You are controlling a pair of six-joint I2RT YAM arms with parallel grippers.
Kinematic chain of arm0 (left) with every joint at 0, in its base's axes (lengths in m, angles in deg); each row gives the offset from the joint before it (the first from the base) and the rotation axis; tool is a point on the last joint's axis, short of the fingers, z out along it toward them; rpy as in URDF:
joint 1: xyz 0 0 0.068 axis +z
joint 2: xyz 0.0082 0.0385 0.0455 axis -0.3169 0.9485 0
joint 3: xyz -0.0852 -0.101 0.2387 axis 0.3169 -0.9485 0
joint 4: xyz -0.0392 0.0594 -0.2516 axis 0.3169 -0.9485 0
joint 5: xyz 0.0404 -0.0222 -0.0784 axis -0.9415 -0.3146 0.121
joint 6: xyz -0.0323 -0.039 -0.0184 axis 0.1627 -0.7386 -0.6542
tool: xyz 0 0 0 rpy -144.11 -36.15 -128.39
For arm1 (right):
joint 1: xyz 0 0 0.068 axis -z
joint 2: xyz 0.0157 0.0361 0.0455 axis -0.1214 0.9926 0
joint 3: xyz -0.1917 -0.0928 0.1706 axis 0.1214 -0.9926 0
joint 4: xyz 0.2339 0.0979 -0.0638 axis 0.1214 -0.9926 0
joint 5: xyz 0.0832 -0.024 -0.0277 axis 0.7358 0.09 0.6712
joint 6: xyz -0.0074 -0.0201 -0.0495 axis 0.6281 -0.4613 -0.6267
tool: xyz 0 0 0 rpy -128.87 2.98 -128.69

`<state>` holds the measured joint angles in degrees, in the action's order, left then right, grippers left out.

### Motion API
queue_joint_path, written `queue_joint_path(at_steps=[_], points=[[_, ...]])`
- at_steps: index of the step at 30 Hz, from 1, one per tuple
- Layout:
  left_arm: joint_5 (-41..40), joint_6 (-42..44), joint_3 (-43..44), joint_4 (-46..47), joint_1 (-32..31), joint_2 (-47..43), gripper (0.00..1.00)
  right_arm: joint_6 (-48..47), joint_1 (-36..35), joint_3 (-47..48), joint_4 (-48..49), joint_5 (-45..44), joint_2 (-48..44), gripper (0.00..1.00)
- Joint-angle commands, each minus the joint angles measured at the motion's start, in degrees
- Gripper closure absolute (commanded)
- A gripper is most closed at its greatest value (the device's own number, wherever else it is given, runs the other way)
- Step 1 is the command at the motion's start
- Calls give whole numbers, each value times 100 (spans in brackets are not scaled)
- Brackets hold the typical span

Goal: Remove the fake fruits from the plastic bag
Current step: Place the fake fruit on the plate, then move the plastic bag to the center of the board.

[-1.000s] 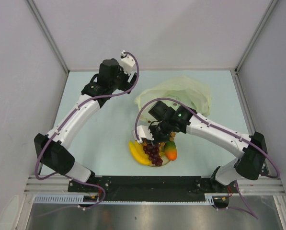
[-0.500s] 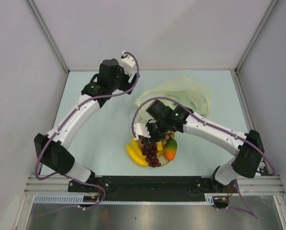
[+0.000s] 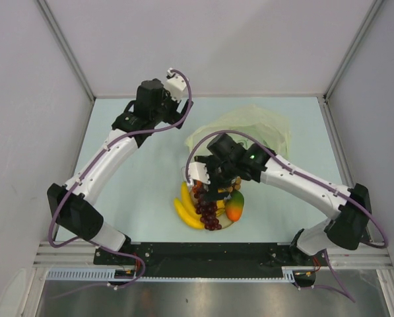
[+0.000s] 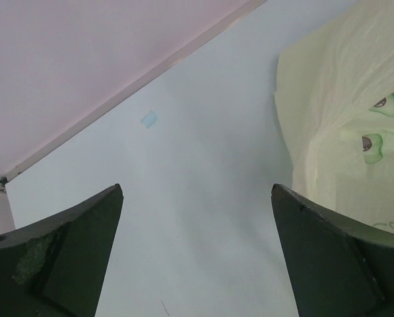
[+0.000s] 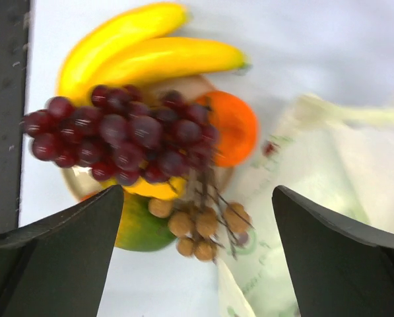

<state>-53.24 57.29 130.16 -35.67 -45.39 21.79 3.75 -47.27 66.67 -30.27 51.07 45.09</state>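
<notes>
Several fruits out of the bag, both grippers empty.
Bananas (image 5: 144, 53), grapes (image 5: 117, 142), orange (image 5: 235, 129), mango (image 5: 140, 231) and brown bits (image 5: 200, 228) lie bunched on the worktop (image 3: 144, 185) near the arm bases, with the crumpled bag (image 3: 249, 129) just behind, its edge beside the brown bits. Over the heap hangs the right gripper (image 5: 197, 198), jaws wide apart, gripping nothing. Near the bag's left edge, the left gripper (image 4: 197, 198) is equally wide and empty.

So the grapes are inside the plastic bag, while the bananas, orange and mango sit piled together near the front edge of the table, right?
Not quite. The grapes are outside the bag, on the same pile as the bananas, orange and mango near the front edge of the table. The right wrist view shows this most clearly, and the top view agrees.
</notes>
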Motion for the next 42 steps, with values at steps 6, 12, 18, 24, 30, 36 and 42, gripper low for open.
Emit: queue_joint_path(at_steps=[6, 12, 18, 24, 30, 36, 42], points=[[-335, 31, 719, 69, 195, -308, 0, 1086, 1406, 69, 252, -16, -1265, 0], [-239, 40, 421, -71, 415, -686, 0, -92, 2180, -228, -2148, 1127, -1327, 47], [-19, 75, 34, -89, 617, -757, 0, -330, 2874, -1327, -1836, 847, -555, 94], [289, 426, -492, 243, 784, -845, 1, 179, 3604, -1206, 633, 425, 913, 100], [632, 743, -1258, 553, 907, -969, 0, 540, 3692, -275, 2638, 196, 1897, 100], [728, 401, -1266, 543, 951, -766, 0, 1664, 3955, 534, 3272, 282, 2364, 99], [710, -99, -1504, 878, 951, -547, 0, 2763, 4342, 517, 3378, 292, 2417, 93]])
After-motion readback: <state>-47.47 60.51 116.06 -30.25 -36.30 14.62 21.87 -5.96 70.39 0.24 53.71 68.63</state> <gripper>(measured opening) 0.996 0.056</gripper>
